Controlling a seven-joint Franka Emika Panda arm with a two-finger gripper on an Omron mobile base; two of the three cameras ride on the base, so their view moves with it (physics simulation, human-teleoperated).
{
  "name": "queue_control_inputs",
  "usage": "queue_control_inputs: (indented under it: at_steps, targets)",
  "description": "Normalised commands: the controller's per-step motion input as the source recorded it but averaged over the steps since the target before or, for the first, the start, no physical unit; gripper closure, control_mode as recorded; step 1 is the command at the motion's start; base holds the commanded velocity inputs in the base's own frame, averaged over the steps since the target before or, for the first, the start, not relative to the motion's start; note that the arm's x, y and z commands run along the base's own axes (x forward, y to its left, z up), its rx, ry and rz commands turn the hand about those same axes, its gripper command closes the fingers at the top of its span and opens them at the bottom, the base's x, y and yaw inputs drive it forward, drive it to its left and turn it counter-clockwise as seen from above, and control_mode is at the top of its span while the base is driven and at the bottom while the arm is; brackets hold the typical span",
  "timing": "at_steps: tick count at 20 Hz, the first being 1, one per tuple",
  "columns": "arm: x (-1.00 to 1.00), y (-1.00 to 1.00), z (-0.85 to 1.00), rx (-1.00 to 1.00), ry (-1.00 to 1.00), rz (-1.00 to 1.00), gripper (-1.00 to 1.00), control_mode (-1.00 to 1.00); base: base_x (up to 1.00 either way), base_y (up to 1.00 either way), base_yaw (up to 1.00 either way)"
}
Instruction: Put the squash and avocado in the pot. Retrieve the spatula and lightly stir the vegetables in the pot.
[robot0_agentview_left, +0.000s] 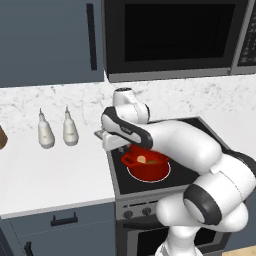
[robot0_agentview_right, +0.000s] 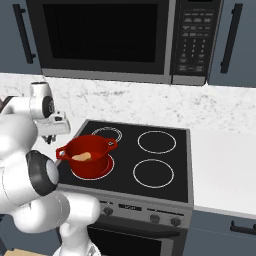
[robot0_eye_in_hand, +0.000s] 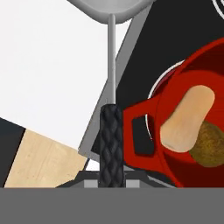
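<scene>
The red pot (robot0_agentview_left: 148, 170) (robot0_agentview_right: 91, 162) (robot0_eye_in_hand: 175, 148) stands on the stove's front left burner. Inside it the tan squash (robot0_eye_in_hand: 188, 118) (robot0_agentview_right: 81, 156) (robot0_agentview_left: 142, 159) lies against the dark round avocado (robot0_eye_in_hand: 212, 144). My gripper (robot0_eye_in_hand: 111, 177) (robot0_agentview_left: 108, 140) is shut on the black ribbed handle of the spatula (robot0_eye_in_hand: 111, 131). It hovers just left of the pot, beside one loop handle. The thin silver shaft runs away from the hand to a grey head (robot0_eye_in_hand: 109, 8) over the white counter. The spatula stays outside the pot.
Two white bottles (robot0_agentview_left: 46, 131) (robot0_agentview_left: 70, 129) stand on the counter left of the stove (robot0_agentview_right: 150, 165). A microwave (robot0_agentview_right: 125, 35) hangs above the cooktop. White counter (robot0_agentview_right: 225, 165) continues right of the stove. A brown object (robot0_agentview_left: 2, 137) sits at the far left edge.
</scene>
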Motion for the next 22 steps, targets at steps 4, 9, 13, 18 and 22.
queue_control_inputs:
  at_steps: [4,9,13,18,22]
  targets:
    - [0.00,-0.38,0.00,0.00,0.00,0.00,1.00,-1.00,0.00,0.00,0.00]
    - [0.00,-0.43,0.00,-0.01,0.00,0.02,1.00,-1.00,0.00,0.00,0.00]
    - [0.00,-0.37,0.00,-0.06,0.00,0.16,1.00,-1.00,0.00,0.00,0.00]
    - [0.00,-0.39,0.00,-0.13,0.00,0.21,1.00,-1.00,0.00,0.00,0.00]
    - [-0.01,-0.38,0.00,-0.08,0.00,0.19,1.00,-1.00,0.00,0.00,0.00]
